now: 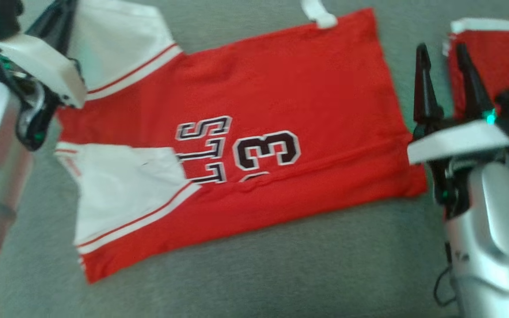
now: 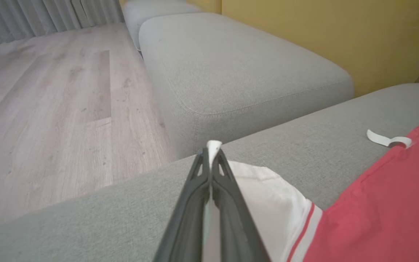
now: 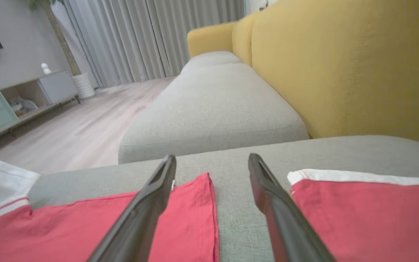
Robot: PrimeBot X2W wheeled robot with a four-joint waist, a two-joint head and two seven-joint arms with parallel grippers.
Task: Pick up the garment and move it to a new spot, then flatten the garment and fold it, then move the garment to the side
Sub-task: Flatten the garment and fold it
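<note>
Garment [image 1: 281, 88], a red jersey with white sleeves, lies spread on a grey sofa cushion [image 1: 281, 274]; the left tool [image 2: 212, 153] pinches a white sleeve's edge, while the right tool [image 1: 441, 48] holds its fingers apart beside the hem, near a second red garment [image 1: 497, 57].

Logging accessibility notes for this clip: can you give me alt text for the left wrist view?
The left pincer is shut on a corner of the white sleeve of a red-and-white fabric jersey lying on a grey upholstered sofa cushion. Beyond lie a second grey cushion, pale wooden floor and a yellow backrest.
</note>
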